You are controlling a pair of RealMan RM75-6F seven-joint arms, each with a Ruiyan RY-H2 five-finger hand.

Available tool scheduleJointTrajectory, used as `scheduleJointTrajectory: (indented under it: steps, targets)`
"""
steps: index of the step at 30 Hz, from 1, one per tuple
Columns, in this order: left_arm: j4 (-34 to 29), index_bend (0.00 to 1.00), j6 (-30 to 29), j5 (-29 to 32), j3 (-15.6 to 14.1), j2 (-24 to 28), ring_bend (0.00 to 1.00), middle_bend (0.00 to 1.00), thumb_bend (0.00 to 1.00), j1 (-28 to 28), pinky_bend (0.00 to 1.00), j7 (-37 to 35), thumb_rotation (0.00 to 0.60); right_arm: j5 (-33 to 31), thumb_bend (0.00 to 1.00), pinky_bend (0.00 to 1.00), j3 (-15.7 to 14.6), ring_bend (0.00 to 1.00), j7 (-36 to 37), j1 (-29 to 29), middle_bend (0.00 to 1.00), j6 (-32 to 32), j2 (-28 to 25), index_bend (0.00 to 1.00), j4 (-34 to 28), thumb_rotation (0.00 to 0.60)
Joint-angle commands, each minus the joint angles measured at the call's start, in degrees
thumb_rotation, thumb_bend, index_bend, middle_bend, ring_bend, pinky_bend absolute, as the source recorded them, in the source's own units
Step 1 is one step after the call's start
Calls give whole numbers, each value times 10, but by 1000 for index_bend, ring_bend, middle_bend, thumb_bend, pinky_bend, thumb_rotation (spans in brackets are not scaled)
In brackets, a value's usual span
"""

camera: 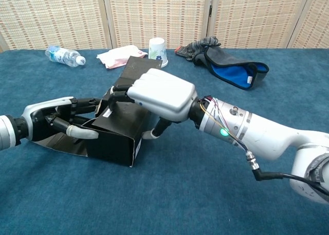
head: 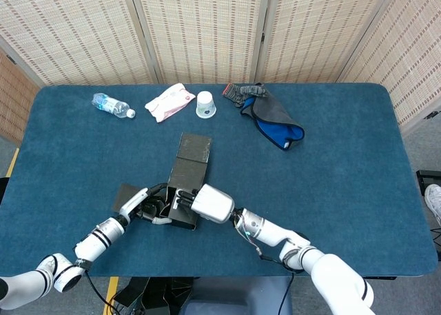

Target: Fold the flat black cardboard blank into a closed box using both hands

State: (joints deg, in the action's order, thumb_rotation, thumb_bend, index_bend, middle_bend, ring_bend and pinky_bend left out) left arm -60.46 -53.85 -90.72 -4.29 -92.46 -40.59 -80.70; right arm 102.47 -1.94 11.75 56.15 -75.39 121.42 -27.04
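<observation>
Both hands grip the black box: right hand point(camera: 154, 91) on top, left hand point(camera: 56, 119) at its side.

blue table point(head: 358, 191), woven folding screens point(head: 207, 25) behind

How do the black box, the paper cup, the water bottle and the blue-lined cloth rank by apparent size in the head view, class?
1. Black box, largest, even partly hidden by the hands.
2. Blue-lined cloth.
3. Water bottle.
4. Paper cup, smallest.
</observation>
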Motion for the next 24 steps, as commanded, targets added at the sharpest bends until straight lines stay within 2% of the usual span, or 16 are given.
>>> scheduleJointTrajectory:
  steps: [1,12,24]
  targets:
    - [-1,187,0,0,0,0,523,146,91,0,700,-1,600,1,94,1000,-4,692,-4,3,289,7,-7,324,-10,600]
    - [-4,187,-1,0,1,3,523,146,91,0,700,-1,600,-2,154,1000,-5,704,-24,9,360,23,-37,378,-59,600]
    - [-7,187,-2,0,1,6,523,146,91,1,700,-2,600,-1,226,1000,-13,723,-53,17,423,67,-65,445,-110,600]
